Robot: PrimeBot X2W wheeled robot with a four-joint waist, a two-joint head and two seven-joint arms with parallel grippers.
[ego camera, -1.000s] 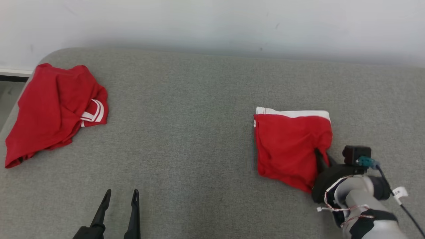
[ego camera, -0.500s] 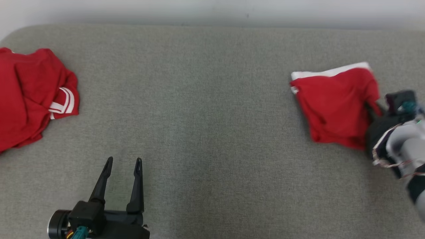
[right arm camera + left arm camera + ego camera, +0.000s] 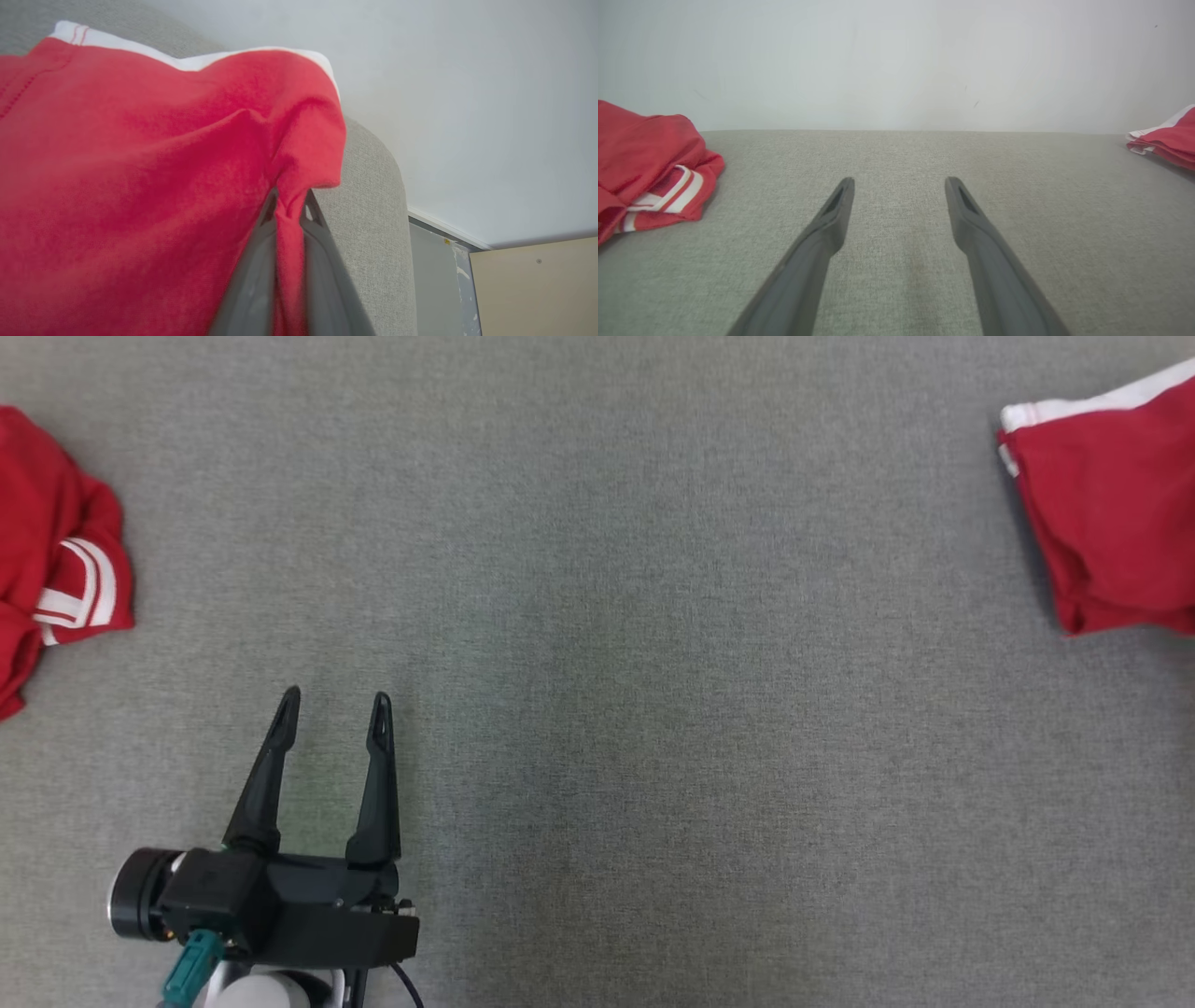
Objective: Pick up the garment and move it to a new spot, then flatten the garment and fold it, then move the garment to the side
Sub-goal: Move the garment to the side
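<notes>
Red garment [image 3: 140,163] pinched in right fingers [image 3: 252,284]; left fingers [image 3: 266,775] spread empty, crumpled red cloth [image 3: 37,504] nearby.

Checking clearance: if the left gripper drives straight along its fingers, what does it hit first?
The left gripper meets either the bare grey cushion or the white wall first, unclear which; it points nearly level. Crumpled garment and folded garment sit off-line.

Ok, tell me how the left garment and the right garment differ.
The left garment lies crumpled; the right garment is folded with straight edges. The right claw pinches the right garment's edge; nothing touches the left garment, and the left claw is open, apart from it. Both are red with white trim, on the grey cushion.
</notes>
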